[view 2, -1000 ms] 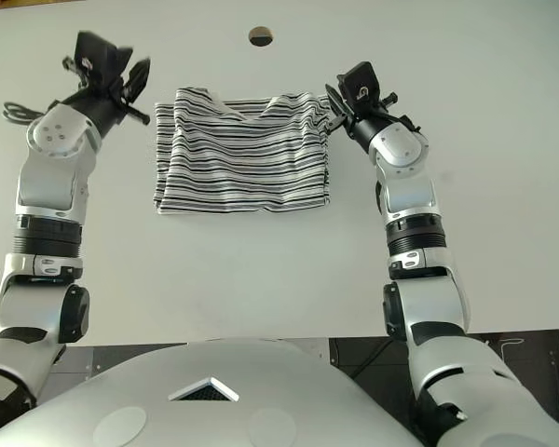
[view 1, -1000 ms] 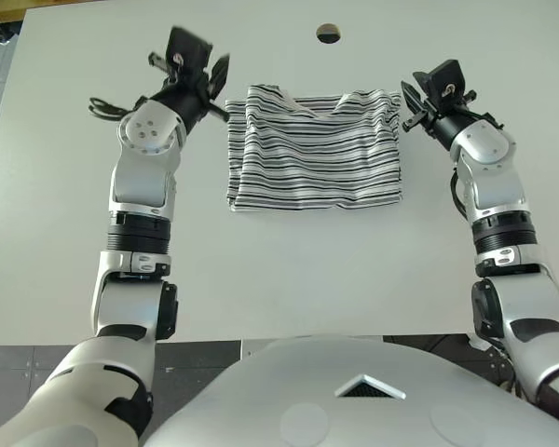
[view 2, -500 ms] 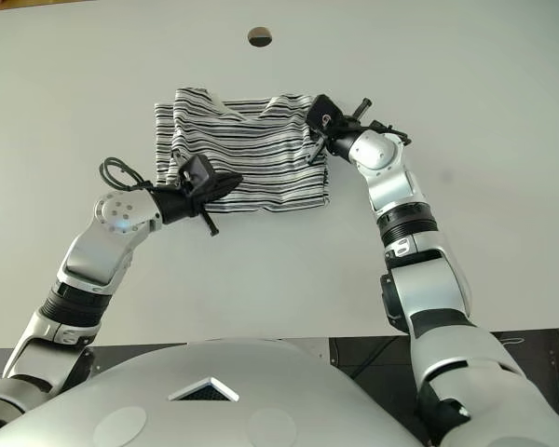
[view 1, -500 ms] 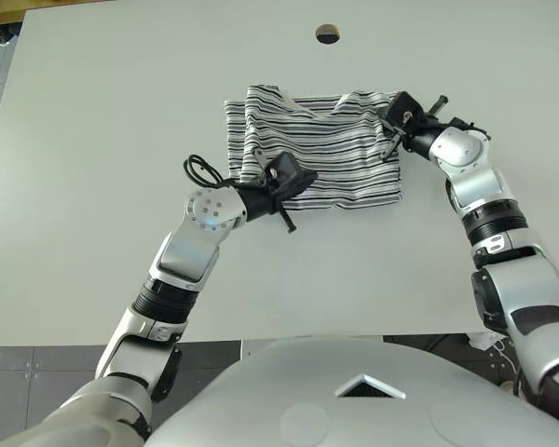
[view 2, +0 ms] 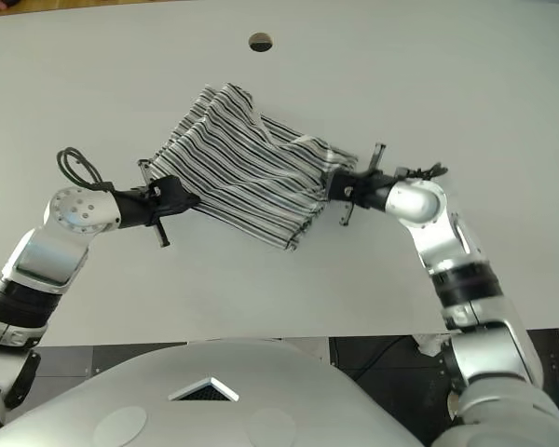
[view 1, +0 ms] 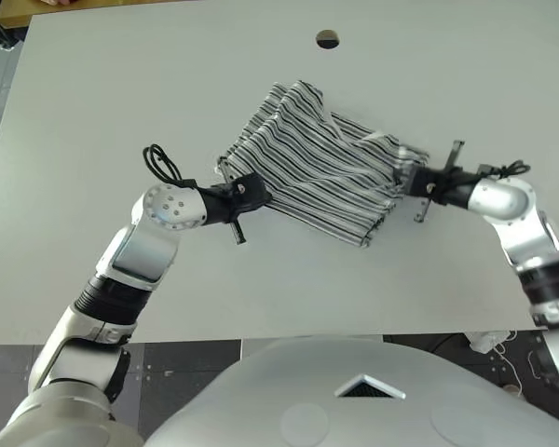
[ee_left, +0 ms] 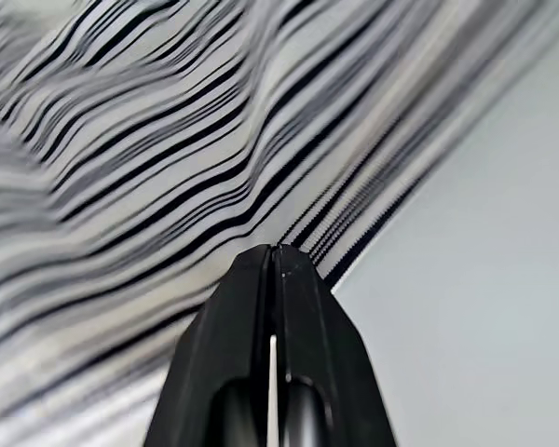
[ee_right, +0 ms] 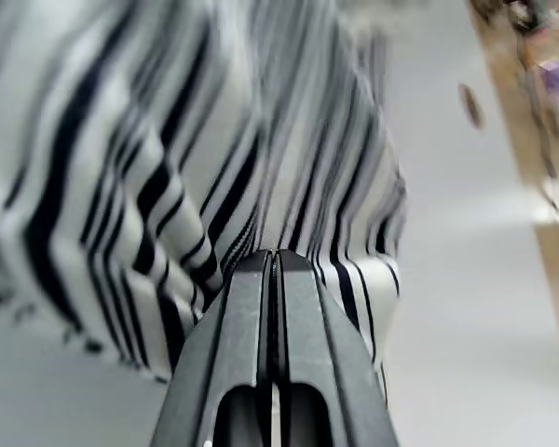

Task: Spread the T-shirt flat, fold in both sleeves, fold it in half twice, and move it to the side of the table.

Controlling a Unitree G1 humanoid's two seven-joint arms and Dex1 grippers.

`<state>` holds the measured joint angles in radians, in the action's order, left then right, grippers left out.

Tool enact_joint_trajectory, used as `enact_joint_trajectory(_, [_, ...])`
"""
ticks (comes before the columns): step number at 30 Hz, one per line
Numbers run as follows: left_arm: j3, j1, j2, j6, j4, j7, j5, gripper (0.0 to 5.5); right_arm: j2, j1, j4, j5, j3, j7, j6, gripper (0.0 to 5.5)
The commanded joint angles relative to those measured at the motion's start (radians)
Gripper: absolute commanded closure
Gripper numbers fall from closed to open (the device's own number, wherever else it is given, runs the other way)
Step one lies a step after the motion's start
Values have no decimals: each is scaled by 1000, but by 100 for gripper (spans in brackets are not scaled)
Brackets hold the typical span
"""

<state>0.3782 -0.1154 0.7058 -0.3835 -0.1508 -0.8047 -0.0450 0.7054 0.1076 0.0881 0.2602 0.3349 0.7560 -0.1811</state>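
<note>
The black-and-white striped T-shirt (view 1: 317,168) lies folded and turned diagonally on the white table (view 1: 121,84), its collar toward the right. My left gripper (view 1: 260,193) is shut on the shirt's near left corner. In the left wrist view its fingertips (ee_left: 261,265) press together on the striped edge (ee_left: 168,168). At the collar-side right corner, my right gripper (view 1: 403,179) is shut on the cloth. The right wrist view has its fingertips (ee_right: 259,265) closed on the stripes (ee_right: 214,140).
A round hole (view 1: 327,38) sits in the table beyond the shirt. The table's front edge (view 1: 261,337) runs close below both arms. Bare tabletop lies to the left and right of the shirt.
Both grippers went from open beside the shirt's far corners to shut on the shirt. The shirt has swung from square to diagonal, collar now to the right.
</note>
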Motion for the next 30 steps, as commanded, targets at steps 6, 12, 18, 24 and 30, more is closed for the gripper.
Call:
enact_joint_trajectory(6, [-35, -34, -44, 20, 91, 35, -25, 538, 34, -297, -529, 68, 198, 154, 219, 540])
enact_joint_trajectory(12, [-39, -41, -78, 42, 101, 50, -36, 538, 44, -293, -564, 63, 189, 159, 249, 540])
enact_joint_trajectory(18, [-152, 6, -19, 158, -37, -63, 106, 468, 31, -332, -785, -256, -35, 155, 273, 515])
enact_joint_trajectory(24, [-250, 183, 176, 323, -203, -250, 172, 375, 157, -399, -746, -295, -263, 171, 259, 411])
enact_joint_trajectory(30, [-196, 337, 223, 500, -127, -116, -112, 298, 229, -515, -710, -177, -249, 178, 241, 308])
